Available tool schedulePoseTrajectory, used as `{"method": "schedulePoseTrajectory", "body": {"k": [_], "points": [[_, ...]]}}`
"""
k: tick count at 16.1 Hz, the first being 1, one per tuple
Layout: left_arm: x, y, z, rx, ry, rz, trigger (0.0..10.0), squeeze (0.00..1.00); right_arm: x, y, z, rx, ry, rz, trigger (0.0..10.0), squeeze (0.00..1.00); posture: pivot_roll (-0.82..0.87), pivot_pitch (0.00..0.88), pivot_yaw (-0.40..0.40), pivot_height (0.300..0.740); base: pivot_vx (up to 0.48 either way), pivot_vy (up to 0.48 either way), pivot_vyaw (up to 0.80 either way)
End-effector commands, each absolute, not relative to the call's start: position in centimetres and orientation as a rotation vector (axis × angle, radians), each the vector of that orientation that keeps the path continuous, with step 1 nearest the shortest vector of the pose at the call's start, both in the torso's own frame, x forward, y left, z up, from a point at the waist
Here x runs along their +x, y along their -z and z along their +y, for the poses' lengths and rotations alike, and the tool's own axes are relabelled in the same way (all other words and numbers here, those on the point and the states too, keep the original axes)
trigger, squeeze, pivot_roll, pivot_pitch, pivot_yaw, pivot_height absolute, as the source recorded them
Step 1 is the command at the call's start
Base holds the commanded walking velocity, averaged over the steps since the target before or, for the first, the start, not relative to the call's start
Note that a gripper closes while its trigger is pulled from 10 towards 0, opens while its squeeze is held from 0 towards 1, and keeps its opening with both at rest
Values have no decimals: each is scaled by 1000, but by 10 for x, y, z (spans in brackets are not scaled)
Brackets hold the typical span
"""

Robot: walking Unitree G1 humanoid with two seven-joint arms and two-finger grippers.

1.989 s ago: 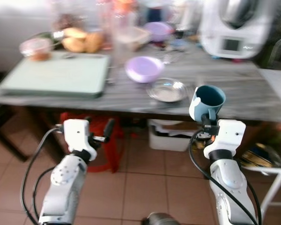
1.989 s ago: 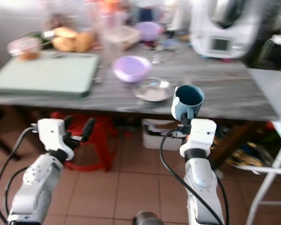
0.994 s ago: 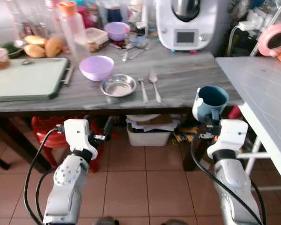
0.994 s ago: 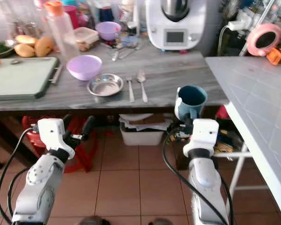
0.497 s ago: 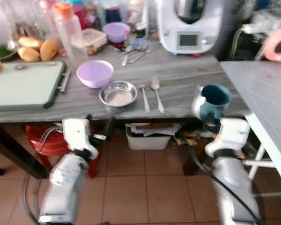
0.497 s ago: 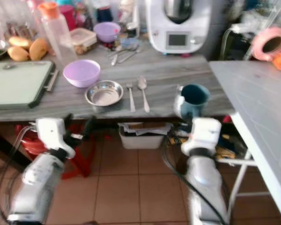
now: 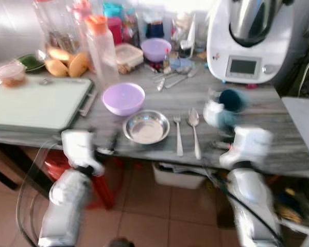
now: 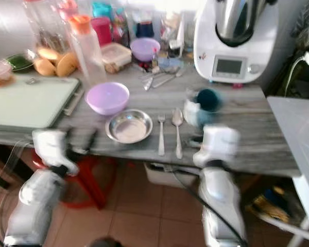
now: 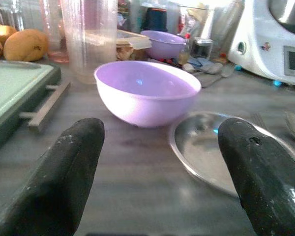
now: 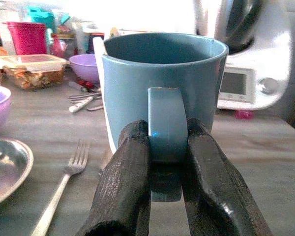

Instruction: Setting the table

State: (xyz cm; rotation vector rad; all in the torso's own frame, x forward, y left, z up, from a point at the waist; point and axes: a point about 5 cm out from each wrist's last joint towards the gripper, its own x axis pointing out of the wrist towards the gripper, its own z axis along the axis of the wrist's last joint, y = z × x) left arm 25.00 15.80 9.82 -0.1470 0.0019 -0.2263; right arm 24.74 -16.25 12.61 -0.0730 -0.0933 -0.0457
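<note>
The right gripper (image 10: 160, 196) has its two black fingers clamped on the handle of the blue mug (image 10: 162, 93), carrying it upright above the grey table (image 7: 278, 139). Past the fingertips and off to one side lie the fork (image 10: 64, 187) and, nearer the mug, the spoon (image 7: 194, 128), both flat on the wood grain, with the steel dish (image 7: 146, 127) just beyond the fork. Over on the other arm, the left gripper (image 9: 157, 182) holds its fingers well apart, with nothing between them; straight ahead of its tips sit the lilac bowl (image 9: 146, 91) and the rim of that same steel dish.

The step in hand looks like bringing the mug in to complete the place setting. The head views are blurred, but the mug's base is not touching the tabletop yet. The next move calls for a level descent onto bare table beside the spoon, staying clear of the cutlery, with the mug settled before the fingers part
</note>
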Motion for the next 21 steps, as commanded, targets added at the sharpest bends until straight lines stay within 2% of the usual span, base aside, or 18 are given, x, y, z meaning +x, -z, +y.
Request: {"method": "schedulePoseTrajectory", "body": {"k": [1,13,19,21], "points": [[253,-104,148,-152,253,-19,10000,0,245,-127,-175,-96,100,-100,10000,0,-43,0,23,740,0,0,0],[253,-105,150,-143,248,-24,10000,0,248,-132,-175,-90,73,-125,10000,0,-39,0,25,740,0,0,0],[252,-104,150,-141,250,-20,10000,0,247,-131,-177,-107,85,-120,10000,0,-42,0,27,740,0,0,776],[252,-104,150,-141,251,-20,10000,0,246,-130,-179,-105,96,-117,10000,0,-41,0,26,740,0,0,256]]}}
